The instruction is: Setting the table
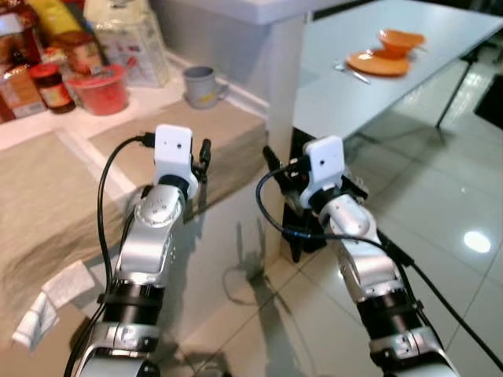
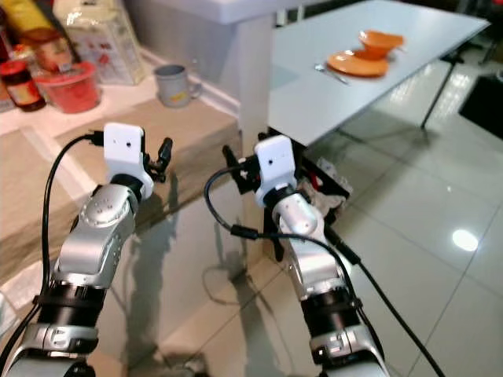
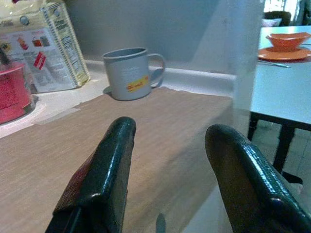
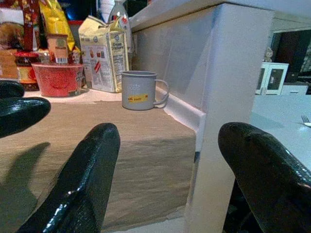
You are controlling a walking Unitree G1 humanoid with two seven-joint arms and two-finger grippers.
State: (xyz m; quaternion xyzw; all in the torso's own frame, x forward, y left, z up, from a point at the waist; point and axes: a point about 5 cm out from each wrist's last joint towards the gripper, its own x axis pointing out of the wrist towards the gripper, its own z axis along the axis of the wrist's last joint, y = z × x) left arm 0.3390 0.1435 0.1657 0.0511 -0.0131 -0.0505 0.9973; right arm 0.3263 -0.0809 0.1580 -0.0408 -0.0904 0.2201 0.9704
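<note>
From the head, the grey mug (image 1: 203, 85) sat at the back of the counter (image 1: 47, 196), far from the table (image 1: 369, 71) with its orange plate (image 1: 377, 63). The left gripper (image 3: 170, 160) was spread and empty, aimed at the mug. The right gripper (image 4: 170, 165) was spread and empty too; a reach might knock the white pillar.

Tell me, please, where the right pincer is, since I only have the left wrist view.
Observer: The right pincer is open, raised just off the counter's corner, near the white pillar.
Operator: Thank you. Does anything stand beyond the red tub?
Observer: Yes, a red-lidded jar stands right beside it.
Operator: And at the counter's near end?
Observer: Crumpled white paper lies there.
</note>
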